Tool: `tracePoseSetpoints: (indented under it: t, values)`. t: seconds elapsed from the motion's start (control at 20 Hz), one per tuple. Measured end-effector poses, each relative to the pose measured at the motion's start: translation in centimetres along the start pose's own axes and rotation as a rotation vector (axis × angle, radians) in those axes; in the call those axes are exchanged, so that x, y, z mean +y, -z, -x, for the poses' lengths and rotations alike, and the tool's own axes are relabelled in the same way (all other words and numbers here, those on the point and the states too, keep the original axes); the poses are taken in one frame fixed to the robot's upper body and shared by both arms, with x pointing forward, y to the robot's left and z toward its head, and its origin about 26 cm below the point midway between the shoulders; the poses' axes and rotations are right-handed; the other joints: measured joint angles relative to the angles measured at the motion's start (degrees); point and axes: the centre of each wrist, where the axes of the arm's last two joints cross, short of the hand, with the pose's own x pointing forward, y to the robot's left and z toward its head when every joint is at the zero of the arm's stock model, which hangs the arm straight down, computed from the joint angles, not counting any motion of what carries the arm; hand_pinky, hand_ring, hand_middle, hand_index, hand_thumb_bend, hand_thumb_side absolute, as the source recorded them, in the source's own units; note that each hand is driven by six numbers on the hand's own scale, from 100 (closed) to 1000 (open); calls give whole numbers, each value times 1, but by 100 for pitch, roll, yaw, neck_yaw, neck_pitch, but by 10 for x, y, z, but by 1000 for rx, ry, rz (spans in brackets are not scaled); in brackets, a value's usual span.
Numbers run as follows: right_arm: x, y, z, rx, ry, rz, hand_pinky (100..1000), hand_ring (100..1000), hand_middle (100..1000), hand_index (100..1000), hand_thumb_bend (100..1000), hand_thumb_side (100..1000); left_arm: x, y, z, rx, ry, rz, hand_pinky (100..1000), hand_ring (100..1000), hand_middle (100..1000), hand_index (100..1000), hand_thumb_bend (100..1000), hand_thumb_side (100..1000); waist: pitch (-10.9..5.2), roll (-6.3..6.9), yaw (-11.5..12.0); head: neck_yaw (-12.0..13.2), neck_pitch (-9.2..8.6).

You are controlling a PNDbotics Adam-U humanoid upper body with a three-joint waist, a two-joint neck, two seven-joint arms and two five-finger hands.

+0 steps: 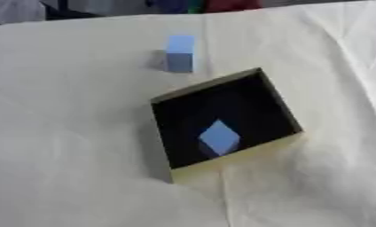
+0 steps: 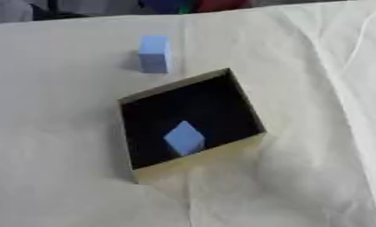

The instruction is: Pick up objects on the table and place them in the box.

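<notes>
Well, a rectangular box (image 1: 288, 116) with pale rim and black interior sits askew on the wrinkled cream cloth (image 1: 67, 146) covering the counter, one blue block (image 1: 220, 137) inside. Another smooth blue block (image 1: 179, 53) stands just beyond its far corner. No robot hand shows, so I cannot tell either one's state.

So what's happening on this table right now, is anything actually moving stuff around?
Nothing is being handled at this instant; neither robot hand is in view. A rectangular open box with a black inside sits on the cream cloth-covered table. One light blue block already lies inside it, near the front wall. A second light blue block stands on the cloth just behind the box, not yet put in.
</notes>
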Motion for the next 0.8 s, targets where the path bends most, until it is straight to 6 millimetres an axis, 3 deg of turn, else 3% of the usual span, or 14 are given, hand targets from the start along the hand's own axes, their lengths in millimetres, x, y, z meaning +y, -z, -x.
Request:
tracePoseSetpoints:
  t: [0.4, 0.8]
  values:
    - [-1, -3, 2, 11, 46, 63, 854, 781, 740, 956, 100, 1000, -3, 42, -20, -66, 145, 397, 804, 755, 769, 948, 253, 737, 1, 60, -162, 96, -16]
    - [1, -4, 2, 25, 74, 86, 854, 776, 734, 953, 100, 1000, -41, 77, -10, -115, 249, 815, 827, 793, 793, 978, 547, 676, 1, 96, -269, 175, -17]
